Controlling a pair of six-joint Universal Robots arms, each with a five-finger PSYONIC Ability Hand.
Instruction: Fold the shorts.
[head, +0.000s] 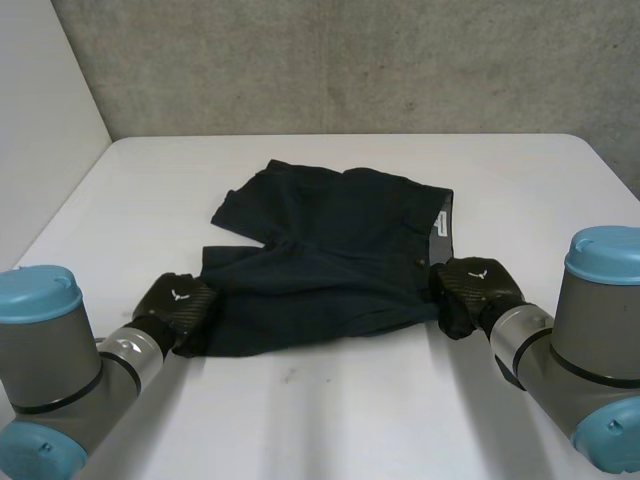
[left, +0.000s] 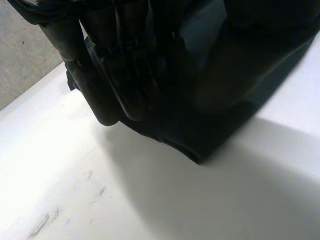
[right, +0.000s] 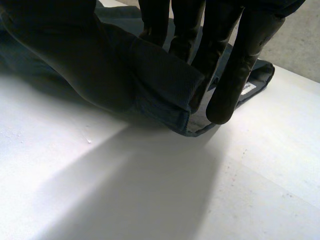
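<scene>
The dark shorts (head: 330, 260) lay spread on the white table (head: 330, 420), their near leg-hem corner pinched in the fingers (left: 102, 95) of the left hand (head: 178, 305) and their near waistband corner gripped by the straight fingers (right: 235, 85) of the right hand (head: 470, 290).

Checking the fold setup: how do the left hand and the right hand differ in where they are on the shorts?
The left hand is at the near leg's hem corner of the shorts; the right hand is at the waistband's near corner, near the white label. The left hand meets a thin hem; the right hand's straight fingers pinch thicker waistband. Shared: both are black, at the shorts' near edge, which is raised off the table.
</scene>
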